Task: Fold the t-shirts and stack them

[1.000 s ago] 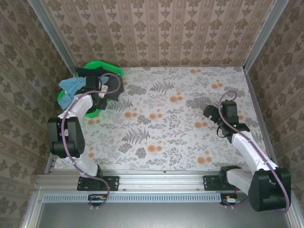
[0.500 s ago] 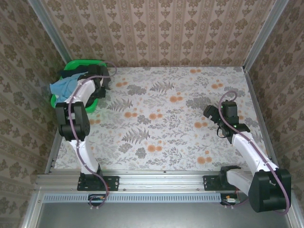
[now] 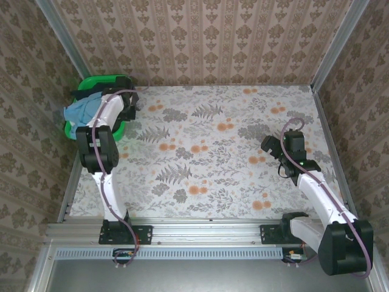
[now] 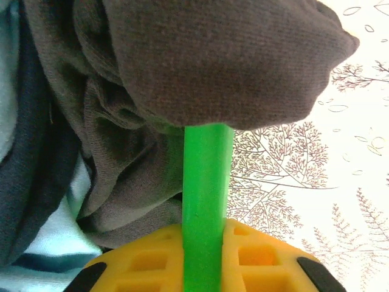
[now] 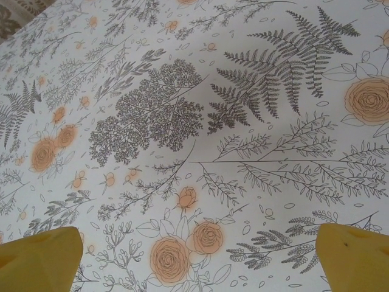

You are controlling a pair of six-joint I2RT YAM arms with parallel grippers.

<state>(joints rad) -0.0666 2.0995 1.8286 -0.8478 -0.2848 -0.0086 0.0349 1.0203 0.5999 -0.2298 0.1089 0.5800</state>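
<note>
Two arms, two grippers, one basket, three t-shirts told apart by colour, one table.

One flower-printed table (image 3: 206,152) carries everything. Two arms are bolted at its near edge, the left arm (image 3: 97,152) and the right arm (image 3: 316,188). Each ends in one gripper, which makes two: the left gripper (image 3: 126,108) and the right gripper (image 3: 270,146), the latter showing two yellow fingertips (image 5: 39,258). There is one green basket (image 3: 100,79). Three cloths can be counted in it: one dark grey-brown t-shirt (image 4: 213,61), one navy t-shirt (image 4: 36,182) and one light blue t-shirt (image 4: 55,249). Whether more lie beneath them cannot be told.
</note>
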